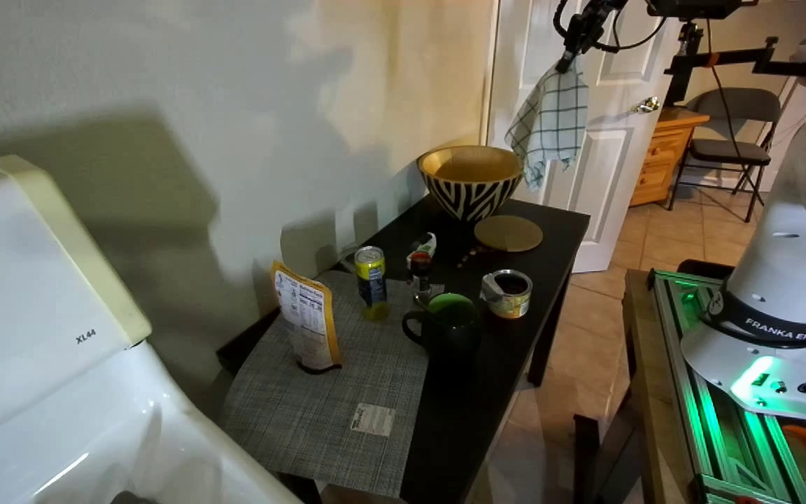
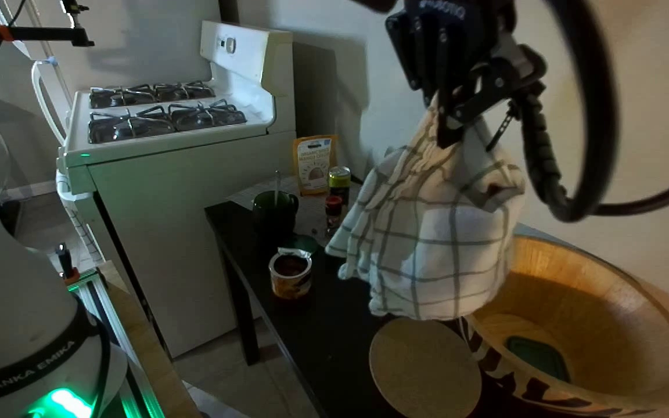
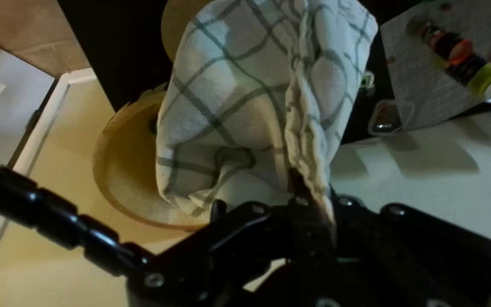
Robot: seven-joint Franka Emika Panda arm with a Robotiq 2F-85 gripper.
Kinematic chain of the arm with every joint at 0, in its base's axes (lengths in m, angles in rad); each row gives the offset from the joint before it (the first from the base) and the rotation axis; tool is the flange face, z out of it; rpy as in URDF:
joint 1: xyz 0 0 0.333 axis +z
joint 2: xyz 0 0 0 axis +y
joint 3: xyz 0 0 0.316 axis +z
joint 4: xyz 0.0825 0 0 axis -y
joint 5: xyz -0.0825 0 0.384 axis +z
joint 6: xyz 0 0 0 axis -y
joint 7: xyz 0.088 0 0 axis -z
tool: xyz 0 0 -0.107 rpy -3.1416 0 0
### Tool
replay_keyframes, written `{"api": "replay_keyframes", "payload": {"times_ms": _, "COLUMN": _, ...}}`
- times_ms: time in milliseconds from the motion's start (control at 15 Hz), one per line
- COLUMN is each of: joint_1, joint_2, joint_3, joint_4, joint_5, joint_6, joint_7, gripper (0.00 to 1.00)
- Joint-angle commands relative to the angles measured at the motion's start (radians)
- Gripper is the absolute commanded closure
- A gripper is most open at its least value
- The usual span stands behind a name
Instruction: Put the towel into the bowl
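Observation:
The towel, white with dark checked lines, hangs from my gripper in both exterior views (image 1: 553, 115) (image 2: 421, 244) and in the wrist view (image 3: 237, 94). My gripper (image 1: 564, 65) is shut on its upper part; the fingertips also show in an exterior view (image 2: 448, 130) and the wrist view (image 3: 318, 192). The bowl, zebra-striped outside and wooden inside, stands upright at the table's end (image 1: 471, 196) (image 2: 607, 307). The towel hangs beside the bowl's rim, its lower end near rim height. In the wrist view the towel hides part of the bowl (image 3: 122, 183). A dark green item (image 2: 538, 357) lies inside the bowl.
A round tan disc (image 1: 508, 233) lies on the black table (image 1: 473, 427) by the bowl. An opened can (image 1: 511, 297), a dark mug (image 1: 452, 329), a red-capped bottle (image 1: 419, 269), a drink can (image 1: 373, 280) and a pouch (image 1: 305, 318) stand farther along. The wall is close behind.

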Motion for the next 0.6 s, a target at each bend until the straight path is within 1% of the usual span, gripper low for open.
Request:
{"api": "replay_keyframes", "payload": {"times_ms": 0, "joint_1": -0.007, "joint_2": 0.156, "joint_3": -0.051, "joint_4": 0.146, "joint_5": 0.093, "joint_6": 0.056, "joint_7": 0.030, "gripper": 0.99}}
{"api": "replay_keyframes", "payload": {"times_ms": 133, "joint_1": 0.000, "joint_2": 0.259, "joint_3": -0.084, "joint_4": 0.227, "joint_5": 0.135, "joint_6": 0.088, "joint_7": 0.043, "gripper": 0.99}}
{"api": "replay_keyframes", "payload": {"times_ms": 200, "joint_1": 0.018, "joint_2": 0.329, "joint_3": -0.107, "joint_4": 0.282, "joint_5": 0.179, "joint_6": 0.080, "joint_7": 0.047, "gripper": 0.99}}
{"api": "replay_keyframes", "payload": {"times_ms": 267, "joint_1": 0.021, "joint_2": 0.369, "joint_3": -0.119, "joint_4": 0.318, "joint_5": 0.218, "joint_6": 0.075, "joint_7": 0.044, "gripper": 0.99}}
{"api": "replay_keyframes", "payload": {"times_ms": 400, "joint_1": 0.030, "joint_2": 0.479, "joint_3": -0.141, "joint_4": 0.401, "joint_5": 0.326, "joint_6": 0.066, "joint_7": 0.019, "gripper": 0.99}}
{"api": "replay_keyframes", "payload": {"times_ms": 533, "joint_1": 0.012, "joint_2": 0.592, "joint_3": -0.139, "joint_4": 0.497, "joint_5": 0.448, "joint_6": 0.043, "joint_7": -0.010, "gripper": 0.99}}
